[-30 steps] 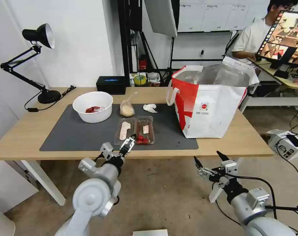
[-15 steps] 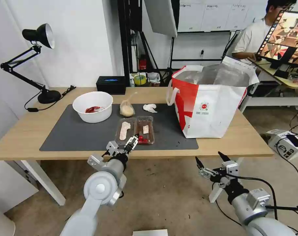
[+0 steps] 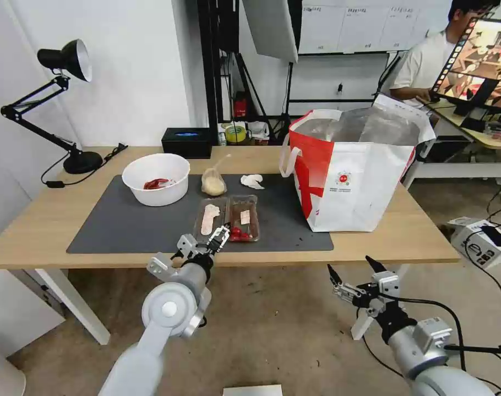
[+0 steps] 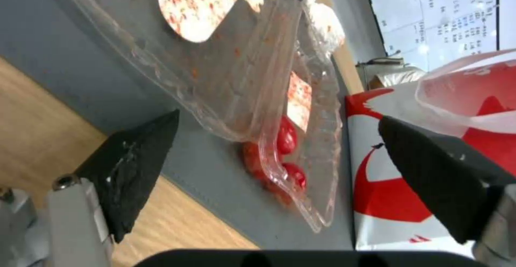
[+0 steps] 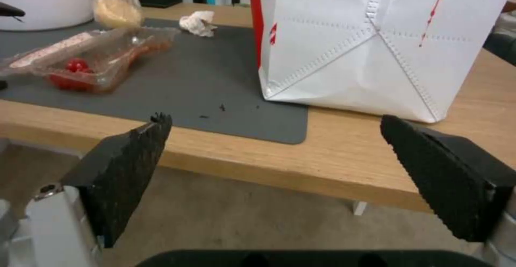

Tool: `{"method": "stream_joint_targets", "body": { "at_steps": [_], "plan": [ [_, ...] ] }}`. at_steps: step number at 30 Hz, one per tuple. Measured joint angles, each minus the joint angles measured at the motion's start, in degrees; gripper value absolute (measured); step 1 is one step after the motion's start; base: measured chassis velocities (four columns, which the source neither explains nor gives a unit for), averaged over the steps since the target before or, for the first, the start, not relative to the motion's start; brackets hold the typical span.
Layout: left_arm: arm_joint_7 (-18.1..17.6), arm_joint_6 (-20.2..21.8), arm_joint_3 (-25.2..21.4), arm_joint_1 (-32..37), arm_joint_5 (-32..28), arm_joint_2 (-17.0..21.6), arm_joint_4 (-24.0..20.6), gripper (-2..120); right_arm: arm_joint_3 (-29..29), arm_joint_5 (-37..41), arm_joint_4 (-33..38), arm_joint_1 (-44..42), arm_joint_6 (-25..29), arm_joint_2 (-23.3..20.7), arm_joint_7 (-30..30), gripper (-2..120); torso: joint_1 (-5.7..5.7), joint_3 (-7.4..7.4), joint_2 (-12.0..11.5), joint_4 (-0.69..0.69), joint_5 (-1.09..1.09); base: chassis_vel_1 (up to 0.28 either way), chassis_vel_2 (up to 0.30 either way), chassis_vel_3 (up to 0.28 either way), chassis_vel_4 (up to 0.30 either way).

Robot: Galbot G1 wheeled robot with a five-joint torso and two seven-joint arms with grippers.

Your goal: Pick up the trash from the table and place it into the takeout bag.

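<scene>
From the head view, red scraps are seen in the white bowl (image 3: 156, 179), and a clear tray (image 3: 227, 219) with red bits lies on the grey mat (image 3: 124, 225). The left gripper (image 3: 221, 234), fingers apart, is held at the tray's near edge. The takeout bag (image 3: 354, 171) stands open; its contents are hidden.

In the left wrist view, the tray's far end is cut off.

In the right wrist view, the right gripper (image 5: 274, 154) is held spread just off the table's near edge.
</scene>
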Motion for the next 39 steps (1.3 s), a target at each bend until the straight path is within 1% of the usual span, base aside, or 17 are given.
{"method": "stream_joint_targets", "body": {
  "at_steps": [8, 13, 14, 17, 20, 24, 35, 37, 39],
  "plan": [
    [0.13, -1.68, -0.21, -0.98, 0.09, -0.58, 0.74, 100, 0.16, -0.22, 0.09, -0.35, 0.15, 0.21, -0.02, 100, 0.0, 0.0, 0.0, 0.0, 0.0, 0.0, 0.0, 0.0, 0.0],
    [2.78, -3.8, -0.78, -0.69, 0.13, -1.18, -0.71, 100, 0.16, -0.53, 0.12, -0.43, 0.23, 0.4, -0.04, 100, 0.0, 0.0, 0.0, 0.0, 0.0, 0.0, 0.0, 0.0, 0.0],
    [2.78, -3.8, -0.78, -0.69, 0.13, -1.18, -0.71, 100, 0.16, -0.53, 0.12, -0.43, 0.23, 0.4, -0.04, 100, 0.0, 0.0, 0.0, 0.0, 0.0, 0.0, 0.0, 0.0, 0.0],
    [5.26, -5.17, -1.6, -0.58, 0.14, -1.07, -2.34, 100, 0.14, -0.87, 0.25, -0.62, 0.26, 0.47, -0.07, 100, 0.0, 0.0, 0.0, 0.0, 0.0, 0.0, 0.0, 0.0, 0.0],
    [6.14, -5.55, -2.09, -0.85, 0.1, -0.69, -3.24, 100, 0.14, -0.99, 0.43, -0.83, 0.31, 0.52, -0.08, 100, 0.0, 0.0, 0.0, 0.0, 0.0, 0.0, 0.0, 0.0, 0.0],
    [6.36, -5.61, -2.13, -1.13, 0.04, -0.46, -3.78, 100, 0.15, -1.28, 0.64, -1.11, 0.58, 0.76, -0.1, 100, 0.0, 0.0, 0.0, 0.0, 0.0, 0.0, 0.0, 0.0, 0.0],
    [7.04, -5.48, -0.33, -1.2, 0.31, -1.06, -3.68, 100, 0.52, -1.49, 1.31, -2.06, 1.45, 1.08, -0.46, 100, 0.0, 0.0, 0.0, 0.0, 0.0, 0.0, 0.0, 0.0, 0.0],
    [7.34, -5.3, 2.19, -2.61, 1.16, -1.23, -2.3, 100, 1.04, -1.48, 1.8, -2.57, 1.51, 1.19, -0.48, 100, 0.0, 0.0, 0.0, 0.01, 0.0, 0.0, 0.0, 0.0, 0.0],
    [7.36, -5.29, 3.07, -3.16, 1.47, -1.29, -1.82, 100, 1.2, -1.47, 1.94, -2.74, 1.54, 1.21, -0.49, 100, 0.0, 0.0, 0.0, 0.01, 0.01, 0.0, 0.0, 0.0, 0.0]
  ]
}}
